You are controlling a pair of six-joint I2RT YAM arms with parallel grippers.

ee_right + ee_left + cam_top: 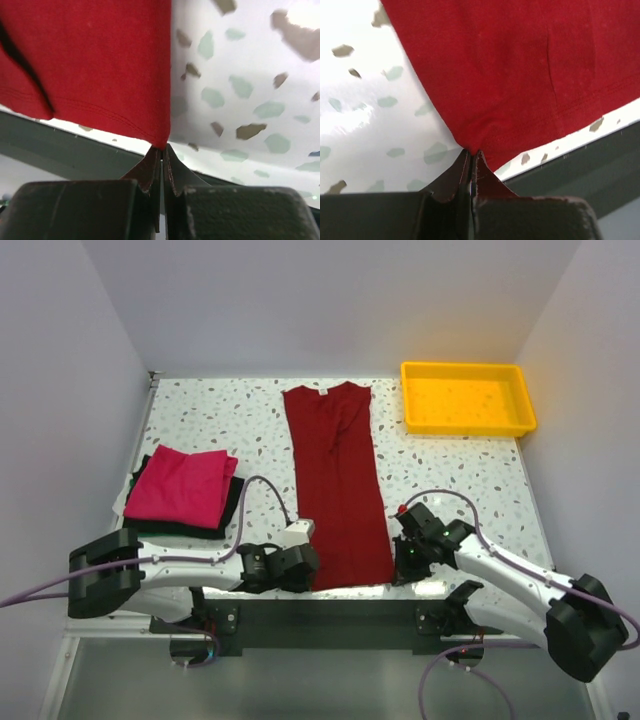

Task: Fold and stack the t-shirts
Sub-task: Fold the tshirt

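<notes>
A: What is hidden or cut off?

B: In the overhead view, both near hem corners of the crimson t-shirt (338, 490) are covered by the grippers. Under the folded pink t-shirt (182, 485), only a rim of dark cloth (232, 505) is seen along its near and right edges. How many dark garments lie there cannot be told. In each wrist view only one near corner of the crimson t-shirt is shown, and the rest is cut off by the frame.

A: How is the left gripper (471, 156) set?

B: Its jaws are pressed together, and the near left hem corner is pinched between the tips. The cloth is drawn into a point there, close to the near edge of the table (230, 420).

A: And the right gripper (163, 149)?

B: Much the same is seen. The jaws are clamped on the near right hem corner, with the fabric gathered into the tips.

A: Where are the shirts placed?

B: The crimson t-shirt is laid as a long narrow strip down the middle of the table, with the collar at the far end and the hem at the near edge. The pink t-shirt is stacked on the dark cloth at the left, well apart from it. A yellow tray (465, 367) is set at the far right corner.
</notes>
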